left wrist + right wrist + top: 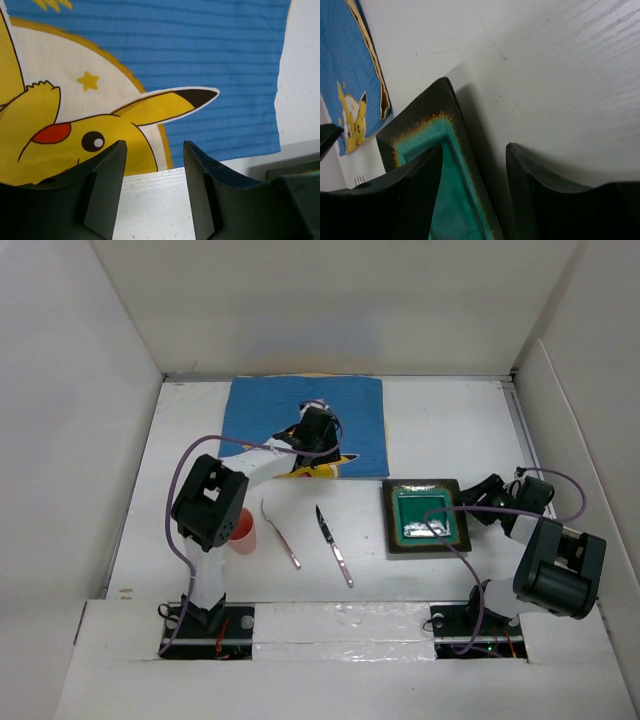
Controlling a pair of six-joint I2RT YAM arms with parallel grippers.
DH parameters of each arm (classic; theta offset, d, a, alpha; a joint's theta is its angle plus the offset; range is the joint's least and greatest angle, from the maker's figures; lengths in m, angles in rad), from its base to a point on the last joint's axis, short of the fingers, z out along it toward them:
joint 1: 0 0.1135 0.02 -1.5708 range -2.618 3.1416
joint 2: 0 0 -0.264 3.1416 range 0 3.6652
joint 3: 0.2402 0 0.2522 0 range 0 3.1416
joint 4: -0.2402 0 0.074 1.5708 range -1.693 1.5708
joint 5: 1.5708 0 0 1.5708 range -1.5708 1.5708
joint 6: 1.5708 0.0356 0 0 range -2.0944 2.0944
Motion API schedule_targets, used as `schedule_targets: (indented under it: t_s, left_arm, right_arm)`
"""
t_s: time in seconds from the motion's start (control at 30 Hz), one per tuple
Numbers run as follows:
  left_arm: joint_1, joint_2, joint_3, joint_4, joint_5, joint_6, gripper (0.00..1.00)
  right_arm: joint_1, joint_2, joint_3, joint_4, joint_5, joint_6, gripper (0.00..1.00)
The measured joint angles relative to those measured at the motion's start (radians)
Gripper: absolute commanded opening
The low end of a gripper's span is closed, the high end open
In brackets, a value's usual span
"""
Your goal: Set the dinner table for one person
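The dinner table point(440, 430) is a wide white board. A blue placemat point(350, 410) with a yellow cartoon print lies at the back centre. My left gripper point(314, 438) hovers open and empty over the placemat's near edge; the left wrist view shows its fingers point(107, 185) above bare table point(150, 205) beside the print point(75, 135). A square dark plate point(398, 540) with a green inside sits at right. My right gripper point(458, 512) is open and straddles the plate's right rim point(452, 117), one finger over the green inside, the other outside.
A red cup point(241, 532) stands beside the left arm. A slim curved utensil point(280, 532) and a knife point(333, 545) lie on the table in front of the placemat. White walls enclose the table on three sides.
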Motion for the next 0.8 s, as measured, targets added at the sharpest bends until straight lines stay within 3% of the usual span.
schedule_targets:
  t_s: [0.23,0.43,0.47,0.5,0.53,0.57,0.6,0.73,0.8]
  left_arm:
    - [0.011,0.017,-0.016,0.064,0.043,-0.003,0.47]
    - [0.007,0.051,-0.031,0.117,0.108,-0.011,0.47]
    - [0.004,0.060,-0.032,0.119,0.115,-0.012,0.47]
    - [0.002,0.070,-0.032,0.122,0.124,-0.012,0.47]
    - [-0.001,0.081,-0.032,0.128,0.132,-0.014,0.46]
    - [-0.001,0.082,-0.032,0.129,0.132,-0.014,0.47]
    - [-0.005,0.094,-0.032,0.147,0.145,-0.017,0.47]
    - [-0.021,0.101,-0.033,0.171,0.171,-0.026,0.46]
    - [-0.039,0.106,-0.031,0.176,0.174,-0.027,0.46]
  right_arm:
    - [0.000,-0.005,-0.011,-0.038,-0.022,-0.016,0.40]
    - [0.000,0.013,-0.006,-0.034,-0.046,-0.019,0.53]
    - [0.000,0.023,-0.003,-0.029,-0.053,-0.018,0.48]
    - [0.000,0.034,0.001,-0.019,-0.059,-0.021,0.36]
    - [-0.001,0.050,0.004,-0.009,-0.065,-0.026,0.34]
    - [-0.006,0.069,0.007,-0.006,-0.073,-0.021,0.21]
    - [-0.015,0.090,0.011,0.003,-0.083,-0.023,0.15]
    - [-0.045,0.152,0.018,0.055,-0.199,-0.010,0.01]
    - [-0.046,0.171,0.018,0.083,-0.220,0.007,0.00]
